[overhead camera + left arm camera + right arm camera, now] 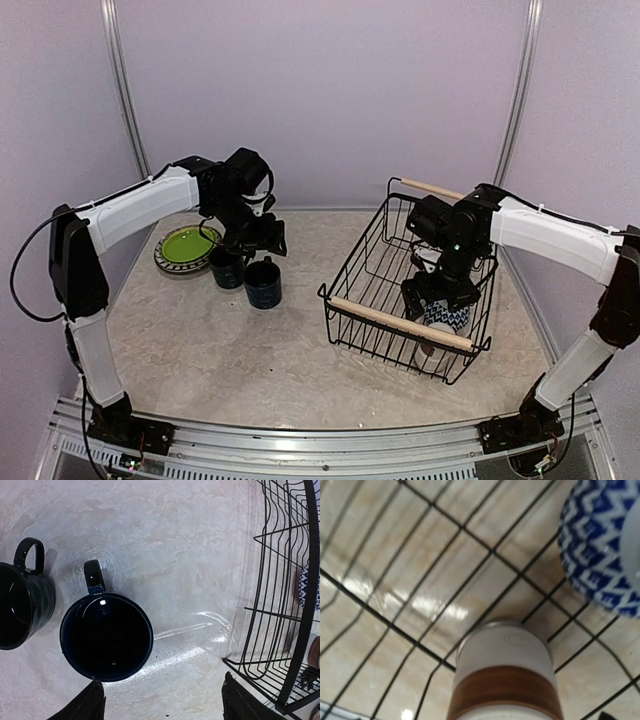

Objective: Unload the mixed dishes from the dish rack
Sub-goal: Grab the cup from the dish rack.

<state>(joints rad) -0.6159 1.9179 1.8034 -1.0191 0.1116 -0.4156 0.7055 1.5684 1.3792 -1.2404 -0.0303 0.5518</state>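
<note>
Left pincer (162,680): fingers apart, empty; two dark blue mugs (106,636) just ahead, apparently already unloaded. Right pincer (435,298): inside dish rack (400,322), wide open, empty; blue-white bowl (600,545), small cup (505,675) directly below, pending

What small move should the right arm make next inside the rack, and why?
Probably lower the right tool toward the small cup: it sits just below in the wrist view, on the dish rack floor, beside the blue-white bowl.
</note>
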